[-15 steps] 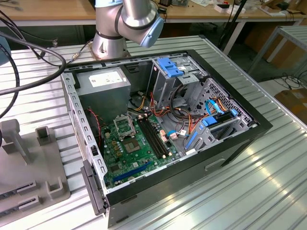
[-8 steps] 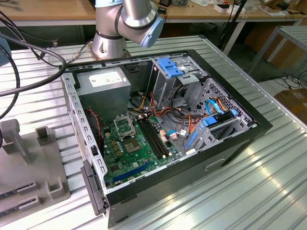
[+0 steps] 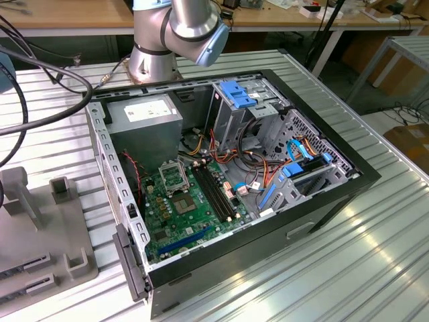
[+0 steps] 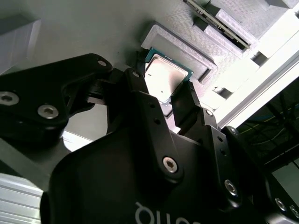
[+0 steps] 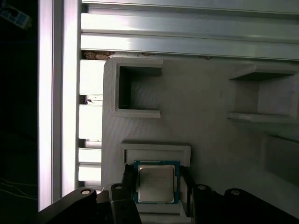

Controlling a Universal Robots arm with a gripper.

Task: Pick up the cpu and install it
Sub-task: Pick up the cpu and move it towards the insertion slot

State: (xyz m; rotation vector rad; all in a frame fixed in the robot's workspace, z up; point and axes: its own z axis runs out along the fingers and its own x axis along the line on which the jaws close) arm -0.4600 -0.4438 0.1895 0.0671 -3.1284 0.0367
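Find the gripper (image 5: pixel 158 176) low over the cpu (image 5: pixel 156 183) in the first wrist view, black body astride it. Same pairing in the second wrist view: gripper (image 4: pixel 158 86) over cpu (image 4: pixel 166 74). Clamped on it.

Note the cpu lying flat, silvery top up, thin green rim showing. Seated in a raised grey nest (image 5: pixel 156 150) on a grey tray (image 5: pixel 210 121); not lifted yet.

Farther along the same tray, mark a square walled pocket (image 5: pixel 136 113) and a pair of ledges (image 5: pixel 261 116). Past the tray edge, ribbed aluminium table (image 5: pixel 187 42).

In the exterior view, pick out part of the tray (image 3: pixel 40 221) at the exterior view's left, resting on the table (image 3: pixel 375 255) just beside an open computer case (image 3: pixel 362 178). Inside the case, green board (image 3: pixel 157 221) lying flat, carrying a square metal-framed socket (image 3: pixel 175 176) with a dark centre, well apart from the tray. Above the board, grey power box (image 3: pixel 144 114); toward the exterior view's right, blue bracket (image 3: pixel 238 94) and a tangle of coloured wires (image 3: pixel 258 164).

Behind the case, silver arm (image 3: pixel 181 27) rising from the table. Farthest back, wooden benches (image 3: pixel 67 13).
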